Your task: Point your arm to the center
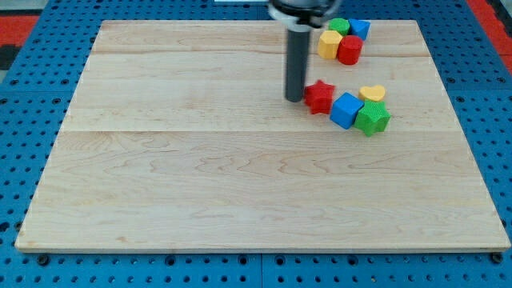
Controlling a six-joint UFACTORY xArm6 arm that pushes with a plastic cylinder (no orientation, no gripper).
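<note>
My rod comes down from the view's top and my tip (pixel 294 98) rests on the wooden board (pixel 200 184), right of the board's middle and toward the top. It stands just left of a red star block (pixel 321 96), close to or touching it. Right of the star lie a blue cube (pixel 346 110), a green star-shaped block (pixel 373 118) and a yellow heart (pixel 372 94). Near the top edge is a second cluster: a yellow block (pixel 329 45), a red cylinder (pixel 350 50), a green block (pixel 339 26) and a blue block (pixel 360 29).
The board lies on a blue perforated table (pixel 32 96). A red patch (pixel 20 20) shows at the top left corner and another at the top right.
</note>
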